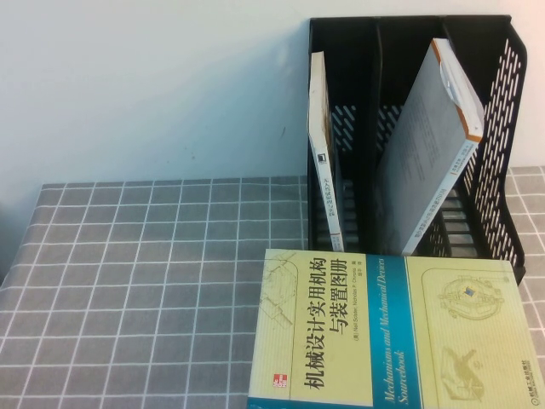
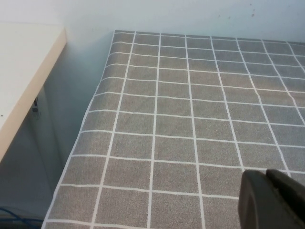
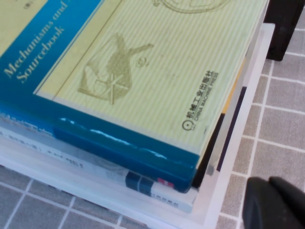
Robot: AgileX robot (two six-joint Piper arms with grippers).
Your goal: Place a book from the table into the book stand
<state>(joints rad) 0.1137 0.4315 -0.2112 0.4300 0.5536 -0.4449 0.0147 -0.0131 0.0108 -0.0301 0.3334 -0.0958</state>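
A yellow-green and blue book (image 1: 392,332) lies flat on top of a stack at the table's front right. The black book stand (image 1: 502,170) stands behind it at the back right. A thin book (image 1: 324,153) stands upright in its left slot and a grey book (image 1: 426,162) leans in its middle slot. No arm shows in the high view. My right gripper (image 3: 270,183) is shut and empty, low over the cloth beside the stack's corner, with the top book (image 3: 143,71) close by. My left gripper (image 2: 267,175) is shut and empty above bare cloth.
The stack sits on a larger white book (image 3: 238,157) with other books under the top one. A corner of the stand (image 3: 286,28) lies just beyond it. The grey checked cloth (image 2: 190,119) ends at the table's left edge, beside a white shelf (image 2: 24,71).
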